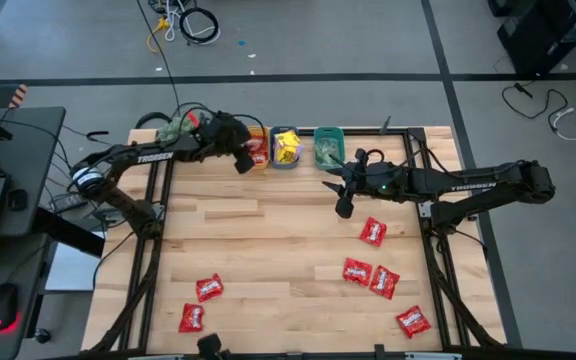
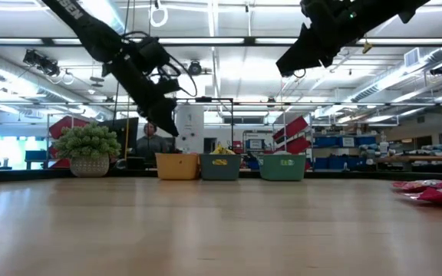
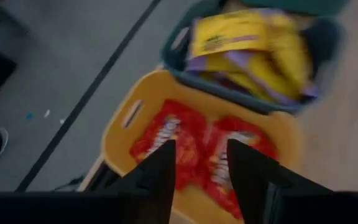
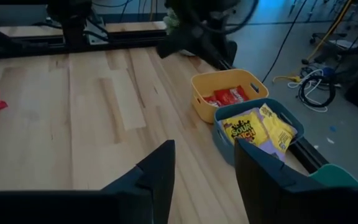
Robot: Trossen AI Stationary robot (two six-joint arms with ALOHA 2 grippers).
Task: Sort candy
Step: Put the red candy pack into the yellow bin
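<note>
High view: the left gripper [image 1: 242, 160] hides part of the orange bin [image 1: 257, 147]; red candy [image 1: 372, 232] is scattered on the worktop [image 1: 268, 250].

Left wrist view: fingers [image 3: 160, 177] parted, empty above red packets.

Right wrist view: right gripper [image 4: 204, 171] released, raised.

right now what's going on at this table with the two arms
Two robot arms are sorting candy into three small bins at the table's far edge. The left gripper hangs open over the orange bin, which holds red packets. The blue bin holds yellow packets. The right gripper is open and empty above the table. Six red packets remain out: two near the left front corner, four on the right side.
</note>
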